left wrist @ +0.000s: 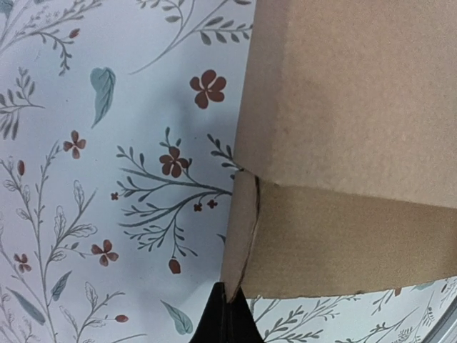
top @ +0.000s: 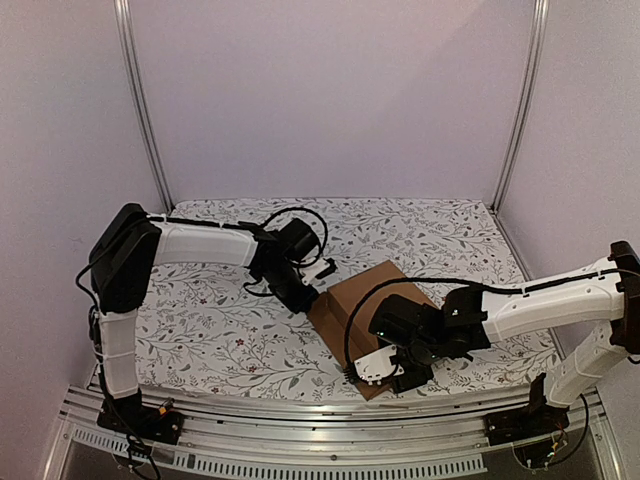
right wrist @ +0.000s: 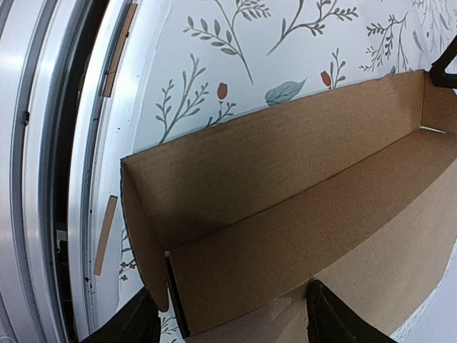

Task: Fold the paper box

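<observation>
The paper box (top: 360,296) is plain brown cardboard, partly folded, lying on the flowered cloth at the middle front. My left gripper (top: 308,297) is shut, and its tips (left wrist: 228,314) touch the lower corner of the box's (left wrist: 343,107) left side, where a flap edge meets a wall. My right gripper (top: 386,372) stands open over the box's near end. In the right wrist view one finger (right wrist: 132,325) is outside the end flap and the other finger (right wrist: 335,318) rests over the inner panel, with a raised wall of the box (right wrist: 285,186) between them.
A flowered cloth (top: 220,330) covers the table. A metal rail (right wrist: 43,179) runs along the near edge, right beside the box's end, with two thin brown strips (right wrist: 106,236) on it. White walls and upright frame posts (top: 145,100) close the back and sides.
</observation>
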You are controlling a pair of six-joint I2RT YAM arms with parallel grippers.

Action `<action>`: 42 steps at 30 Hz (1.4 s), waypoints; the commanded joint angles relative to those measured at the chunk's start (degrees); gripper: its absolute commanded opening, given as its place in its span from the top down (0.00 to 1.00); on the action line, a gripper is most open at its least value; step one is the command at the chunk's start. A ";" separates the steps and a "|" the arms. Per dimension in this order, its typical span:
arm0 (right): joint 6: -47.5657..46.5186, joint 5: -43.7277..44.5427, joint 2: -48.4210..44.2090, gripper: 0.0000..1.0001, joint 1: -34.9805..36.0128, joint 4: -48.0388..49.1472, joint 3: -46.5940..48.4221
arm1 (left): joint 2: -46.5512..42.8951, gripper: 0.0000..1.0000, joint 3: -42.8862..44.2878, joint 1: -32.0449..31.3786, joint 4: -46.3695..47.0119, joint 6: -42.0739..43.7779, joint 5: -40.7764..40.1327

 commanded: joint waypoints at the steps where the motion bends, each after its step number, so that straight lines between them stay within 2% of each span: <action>1: 0.01 -3.88 3.11 0.31 0.05 -2.47 -1.62 | -1.73 1.00 -0.02 -1.60 0.59 0.43 0.96; 15: -0.51 -4.77 3.27 0.31 -0.03 -2.67 -1.53 | 0.98 1.00 6.81 -1.52 -5.22 1.83 0.93; 30: -0.69 -5.39 3.73 0.34 0.05 -2.84 -1.27 | 8.58 1.00 19.87 -1.51 -16.51 3.98 3.09; 34: -0.69 -4.97 3.75 0.37 0.04 -2.84 -1.19 | 8.56 1.00 19.94 -1.51 -16.81 4.06 3.24; 39: 0.07 -4.66 3.96 0.33 0.05 -2.93 -0.22 | 8.24 1.00 18.58 -1.51 -16.81 3.96 3.92; 42: 0.94 -3.60 5.25 0.35 0.03 -3.47 0.66 | 7.93 1.00 17.74 -1.51 -16.51 3.94 4.14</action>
